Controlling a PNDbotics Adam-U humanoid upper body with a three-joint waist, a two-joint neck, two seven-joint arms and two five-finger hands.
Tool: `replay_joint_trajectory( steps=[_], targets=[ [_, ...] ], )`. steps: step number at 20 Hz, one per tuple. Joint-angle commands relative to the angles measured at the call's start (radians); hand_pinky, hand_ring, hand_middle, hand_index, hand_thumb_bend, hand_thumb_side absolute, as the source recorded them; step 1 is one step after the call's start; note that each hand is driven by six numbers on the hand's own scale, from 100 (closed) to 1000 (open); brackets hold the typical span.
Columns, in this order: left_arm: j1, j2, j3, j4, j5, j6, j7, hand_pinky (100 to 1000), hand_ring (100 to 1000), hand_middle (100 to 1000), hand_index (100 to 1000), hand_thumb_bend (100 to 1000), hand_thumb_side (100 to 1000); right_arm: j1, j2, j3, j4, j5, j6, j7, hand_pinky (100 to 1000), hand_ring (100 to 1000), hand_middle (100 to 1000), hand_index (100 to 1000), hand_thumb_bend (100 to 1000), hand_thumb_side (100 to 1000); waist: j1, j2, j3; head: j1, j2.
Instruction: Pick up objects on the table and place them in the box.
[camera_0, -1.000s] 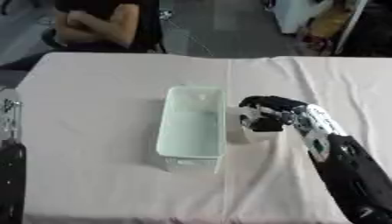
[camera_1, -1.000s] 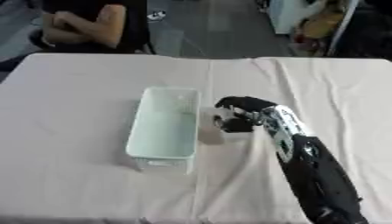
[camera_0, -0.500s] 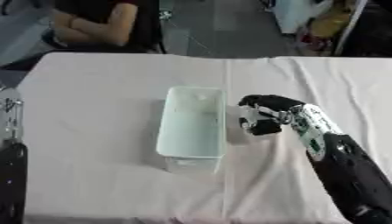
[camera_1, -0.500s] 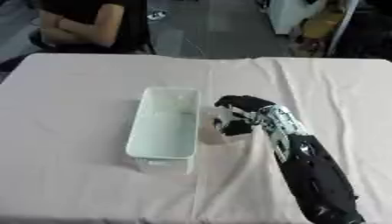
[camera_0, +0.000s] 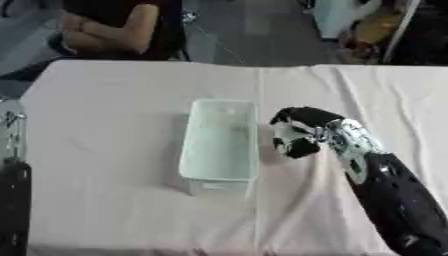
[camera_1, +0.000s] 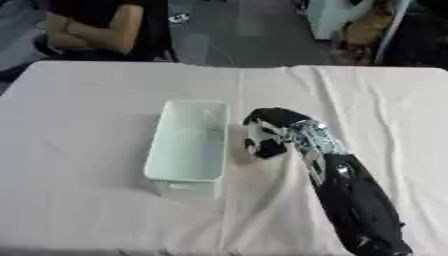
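Box (camera_0: 219, 147): pale mint, open-topped, rectangular, long axis running near-far, sitting around the middle of the worktop (camera_0: 114, 110), which is covered in a light pinkish-white cloth. Inside looks bare as far as visible. Right arm comes in from the near right corner, black forearm with silver-white wrist section. Right robot hand (camera_0: 296, 135) is just right of the box's right wall, fingers curled in toward a small pale object (camera_0: 267, 145) that sits between the fingers, clear of the box wall; can't tell what the object is, and can't tell for sure whether the fingers are clamped on it. Left arm shows only as a dark sliver at the near left edge; hand state can't tell.
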Motion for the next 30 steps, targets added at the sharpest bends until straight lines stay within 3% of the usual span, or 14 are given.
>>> replay_joint_trajectory(
  steps=[1,2,3,4,7,10,15,23,30],
  targets=[
    [-0.020,0.013,0.000,-0.015,0.003,-0.003,-0.004,761,785,790,797,301,1000,0.006,-0.014,0.006,0.000,0.023,0.001,-0.039,183,543,734,692,100,188,0.002,-0.004,0.001,0.001,-0.001],
    [-0.020,0.013,0.000,-0.015,0.002,-0.004,-0.004,761,785,790,797,301,1000,0.006,-0.015,0.006,-0.001,0.026,0.002,-0.051,229,572,754,723,100,196,0.002,-0.004,0.001,0.001,-0.001],
    [-0.020,0.013,0.000,-0.015,0.002,-0.004,-0.005,761,785,790,797,302,1000,0.007,-0.014,0.006,-0.001,0.027,0.002,-0.061,100,471,670,617,100,167,0.002,-0.004,0.001,0.001,-0.001],
    [-0.020,0.013,0.000,-0.015,0.002,-0.004,-0.005,761,785,790,797,302,1000,0.007,-0.014,0.005,-0.002,0.027,0.003,-0.073,100,471,670,617,100,167,0.002,-0.004,0.001,0.002,-0.001],
    [-0.021,0.014,0.000,-0.015,0.002,-0.004,-0.006,761,785,790,797,301,1000,0.008,-0.013,0.003,-0.001,0.016,0.005,-0.107,100,330,481,444,100,119,0.002,-0.003,0.001,0.002,-0.001],
    [-0.021,0.014,0.000,-0.015,0.002,-0.004,-0.006,761,785,790,797,301,1000,0.008,-0.013,0.000,-0.001,-0.007,0.011,-0.151,100,257,348,337,100,161,0.002,-0.003,0.001,0.002,-0.001],
    [-0.021,0.014,0.000,-0.015,0.001,-0.004,-0.006,761,785,790,796,301,1000,0.009,-0.015,0.003,0.002,-0.033,0.011,-0.211,100,226,316,307,100,174,0.002,-0.003,0.001,0.001,-0.001],
    [-0.020,0.014,0.000,-0.015,0.000,-0.002,-0.007,762,786,790,797,300,1000,0.005,-0.019,-0.007,-0.012,-0.060,0.007,-0.241,100,218,314,305,100,170,0.003,-0.004,0.002,0.000,-0.001],
    [-0.018,0.015,0.000,-0.015,-0.001,0.000,-0.008,763,786,791,798,297,1000,-0.020,-0.049,-0.043,-0.308,-0.129,0.045,-0.291,100,205,309,302,100,100,0.002,-0.005,-0.002,0.001,-0.001]
  ],
)
